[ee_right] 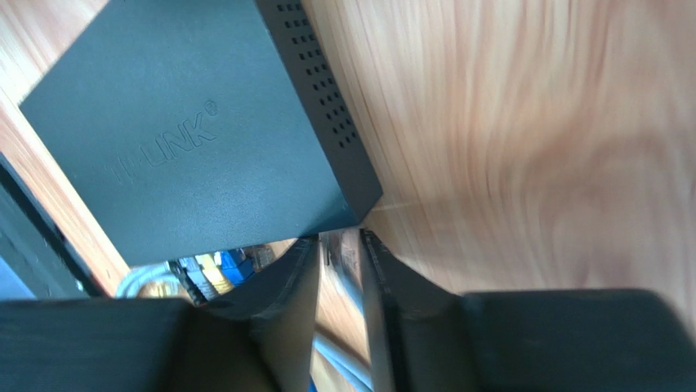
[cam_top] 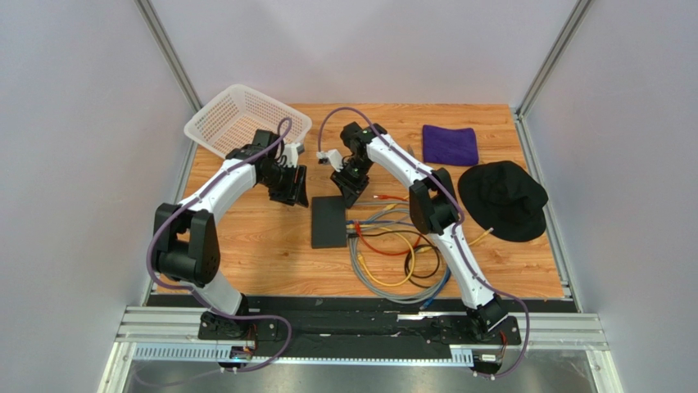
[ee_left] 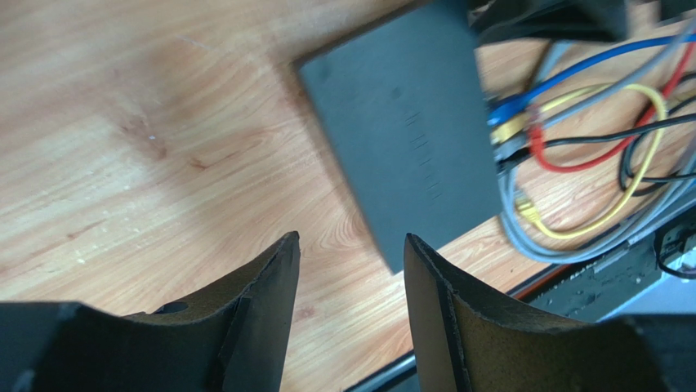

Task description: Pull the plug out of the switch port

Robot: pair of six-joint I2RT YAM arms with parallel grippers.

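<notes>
Switch [cam_top: 329, 223] flat at table [cam_top: 246, 246] centre, cables [ee_left: 531, 245] plugged along its right edge. Left tool [ee_left: 350, 238] wide, empty, just left of switch. Right tool [ee_right: 340, 237] narrow, nothing visibly gripped, at switch's far corner.

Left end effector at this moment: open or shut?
Open. In the left wrist view the left end effector has its fingers apart, with nothing held between them; the switch lies just beyond.
</notes>
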